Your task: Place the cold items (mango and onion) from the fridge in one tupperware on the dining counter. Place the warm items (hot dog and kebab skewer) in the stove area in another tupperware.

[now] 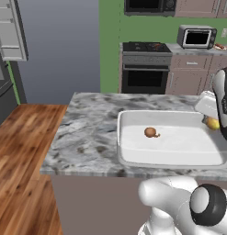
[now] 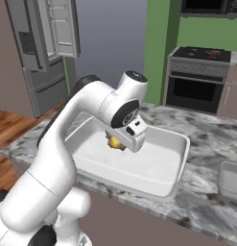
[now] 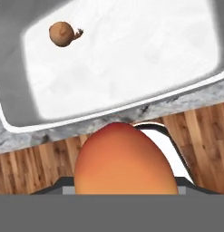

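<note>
A brown onion (image 1: 151, 132) lies in a wide white tupperware (image 1: 128, 160) on the marble dining counter (image 1: 82, 133). My gripper (image 1: 211, 122) hangs over the tupperware's right end, shut on a yellow-orange mango (image 1: 213, 123). In the right base view the mango (image 2: 115, 142) peeks out under the hand, above the tupperware (image 2: 182, 158). In the hand view the mango (image 3: 122, 158) bulges up from the bottom, with the onion (image 3: 63, 34) far off in the tupperware (image 3: 13, 122). The hot dog and kebab skewer are too small to make out.
A second, smaller tupperware (image 2: 230, 180) sits at the counter's right end. The stove (image 1: 146, 47) and a toaster oven (image 1: 196, 36) stand along the back wall. The fridge (image 2: 43, 48) stands open at the left. Wooden floor (image 1: 23, 160) lies left of the counter.
</note>
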